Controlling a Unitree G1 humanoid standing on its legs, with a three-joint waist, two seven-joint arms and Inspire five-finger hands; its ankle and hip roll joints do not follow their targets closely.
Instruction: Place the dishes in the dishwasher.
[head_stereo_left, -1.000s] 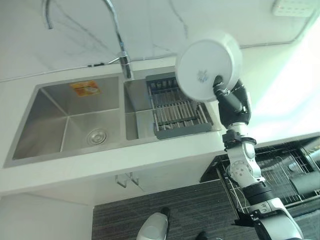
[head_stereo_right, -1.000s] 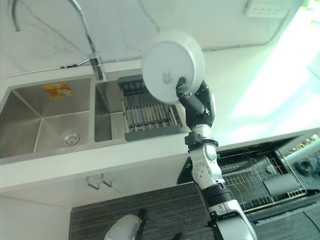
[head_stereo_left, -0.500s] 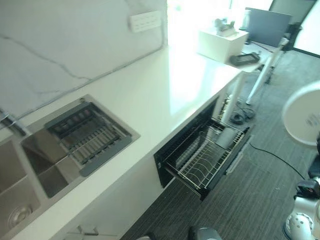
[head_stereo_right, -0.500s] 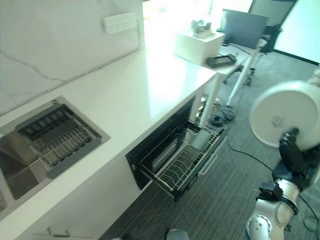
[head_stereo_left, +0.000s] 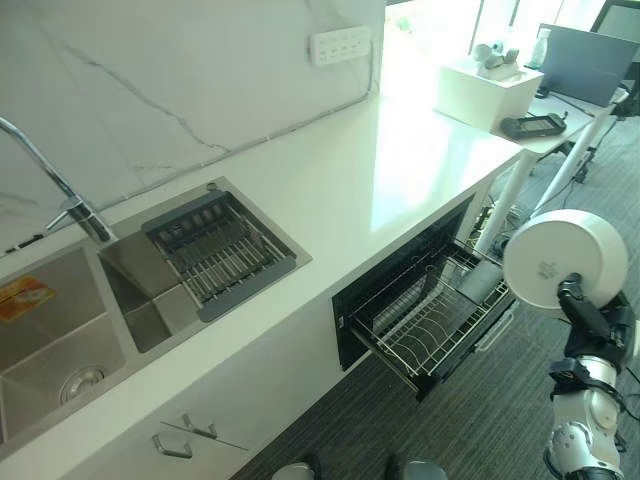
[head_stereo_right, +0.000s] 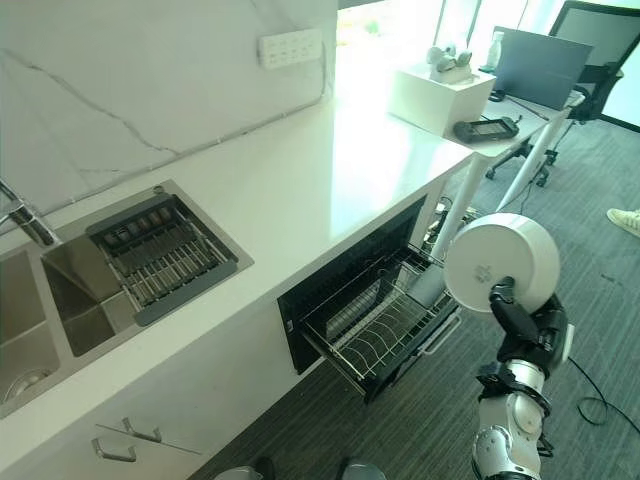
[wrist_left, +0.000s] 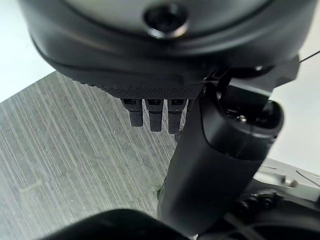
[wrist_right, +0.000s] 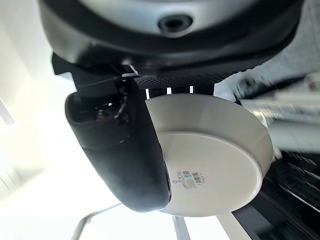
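Note:
My right hand (head_stereo_right: 520, 318) is raised at the right and holds a white bowl (head_stereo_right: 501, 263) on edge, its underside facing me. In the right wrist view the thumb (wrist_right: 125, 150) lies across the bowl's (wrist_right: 215, 155) base and the fingers are behind it. The bowl hangs in the air to the right of the open dishwasher (head_stereo_right: 370, 315), whose wire rack (head_stereo_left: 430, 320) is pulled out under the counter. My left hand (wrist_left: 155, 112) shows in its own wrist view, fingers straight over the grey carpet, holding nothing.
A white counter (head_stereo_left: 330, 190) runs along the marble wall, with a double sink (head_stereo_left: 70, 320), a tap (head_stereo_left: 60, 195) and a grey drain rack (head_stereo_left: 222, 250). A white box (head_stereo_left: 485, 85) and a desk with a monitor (head_stereo_right: 535, 65) stand beyond. A person's shoe (head_stereo_right: 625, 220) shows at far right.
The camera has swung from the sink towards the dishwasher. My right hand has carried the bowl away from above the drain rack to the right of the pulled-out rack.

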